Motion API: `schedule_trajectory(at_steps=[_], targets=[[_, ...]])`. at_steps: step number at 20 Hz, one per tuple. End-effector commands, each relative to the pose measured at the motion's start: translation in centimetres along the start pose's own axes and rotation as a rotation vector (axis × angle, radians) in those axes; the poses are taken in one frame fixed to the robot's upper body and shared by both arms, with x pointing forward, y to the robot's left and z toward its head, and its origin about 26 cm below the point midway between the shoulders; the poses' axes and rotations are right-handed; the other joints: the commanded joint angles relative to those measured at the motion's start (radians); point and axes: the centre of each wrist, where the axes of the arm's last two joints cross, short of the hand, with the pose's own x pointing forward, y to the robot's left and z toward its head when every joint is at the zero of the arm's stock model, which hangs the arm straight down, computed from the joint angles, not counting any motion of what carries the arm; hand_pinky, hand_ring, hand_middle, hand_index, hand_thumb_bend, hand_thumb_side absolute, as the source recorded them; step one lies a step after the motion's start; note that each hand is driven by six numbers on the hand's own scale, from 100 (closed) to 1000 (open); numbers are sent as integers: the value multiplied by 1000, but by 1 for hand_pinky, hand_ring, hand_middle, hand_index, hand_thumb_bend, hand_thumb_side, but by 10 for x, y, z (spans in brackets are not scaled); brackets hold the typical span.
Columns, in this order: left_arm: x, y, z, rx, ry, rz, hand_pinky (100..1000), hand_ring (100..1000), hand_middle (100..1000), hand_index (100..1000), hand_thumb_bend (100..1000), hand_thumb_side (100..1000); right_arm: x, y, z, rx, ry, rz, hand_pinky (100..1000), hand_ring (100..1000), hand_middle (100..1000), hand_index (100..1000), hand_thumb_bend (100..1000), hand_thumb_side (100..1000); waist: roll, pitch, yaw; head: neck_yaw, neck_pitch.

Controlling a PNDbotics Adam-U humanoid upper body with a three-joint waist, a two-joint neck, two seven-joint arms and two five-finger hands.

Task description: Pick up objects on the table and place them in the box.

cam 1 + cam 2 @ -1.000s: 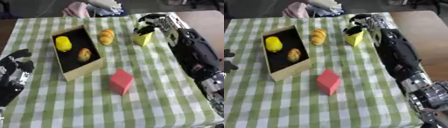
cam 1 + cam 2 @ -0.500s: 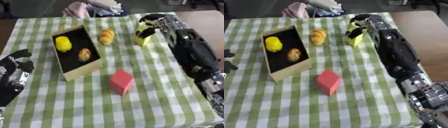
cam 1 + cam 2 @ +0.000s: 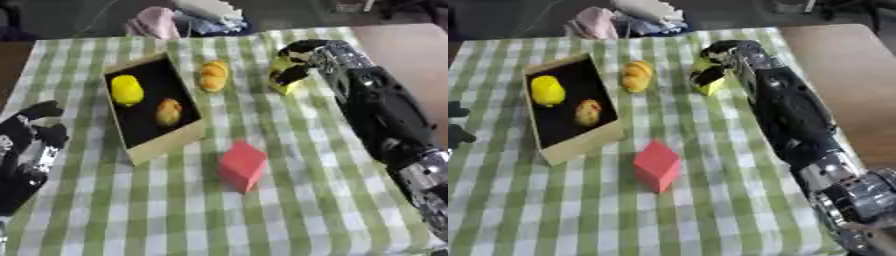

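Yellow block (image 3: 282, 76) sits at the far side of the checked tablecloth (image 3: 289, 200), inside the curled fingers of the right hand (image 3: 296, 59), which close round its top, evidently to lift it. Just left of those fingers lies a bread roll (image 3: 213, 75), and beyond it the open box (image 3: 162, 147), already holding a yellow fruit (image 3: 127, 90) and a smaller orange-yellow one (image 3: 169, 111). Nearer than the fingers, well apart, stands a red cube (image 3: 241, 164), untouched. Left hand (image 3: 37, 135) rests idle at the lower left, fingers relaxed, holding nothing.

R hand (image 3: 721, 56) fingers round yellow block (image 3: 704, 79), beside bread roll (image 3: 635, 75).
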Motion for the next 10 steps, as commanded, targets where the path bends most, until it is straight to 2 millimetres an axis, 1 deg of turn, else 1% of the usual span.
schedule_trajectory(at_steps=[1,2,3,4,5,6,7,8,9,10], targets=[[3,6,-1,9,-17,-18,761,598,759,883,319,798,-4,-6,2,-16,6,3,878,918,1000,1000,100,465,9,-22,0,-3,-12],[3,6,-1,9,-17,-18,761,598,759,883,318,798,-5,-6,2,-25,6,5,841,876,1000,1000,100,408,8,-22,0,-3,-12],[3,6,-1,9,-17,-18,761,598,759,883,318,799,-5,-6,2,-42,6,7,789,801,987,1000,100,396,8,-22,0,-3,-13],[3,5,-1,9,-17,-18,761,598,759,883,318,799,-5,-6,2,-57,6,8,789,801,987,1000,100,396,8,-22,0,-3,-13],[3,5,-1,9,-17,-18,761,598,759,883,317,799,-5,-8,3,-81,4,8,715,675,955,1000,100,381,8,-22,0,-2,-13],[3,5,-1,9,-17,-18,761,598,759,883,317,799,-5,-9,4,-105,2,7,698,646,948,1000,100,377,7,-21,0,-2,-13],[3,5,-1,9,-18,-18,761,598,759,883,316,799,-5,-11,5,-131,-3,7,649,570,924,1000,100,359,7,-22,0,-3,-13],[3,6,-1,9,-18,-18,761,598,759,883,316,799,-4,-13,6,-155,-10,4,635,550,917,1000,100,352,7,-22,1,-3,-14],[3,6,-1,9,-17,-18,761,598,758,883,315,800,-3,-16,7,-182,-19,0,591,489,890,1000,100,314,7,-22,1,-3,-14],[3,6,-1,10,-17,-17,761,598,758,883,314,800,-2,-19,9,-211,-30,-8,584,475,881,1000,100,301,7,-22,1,-3,-15]])
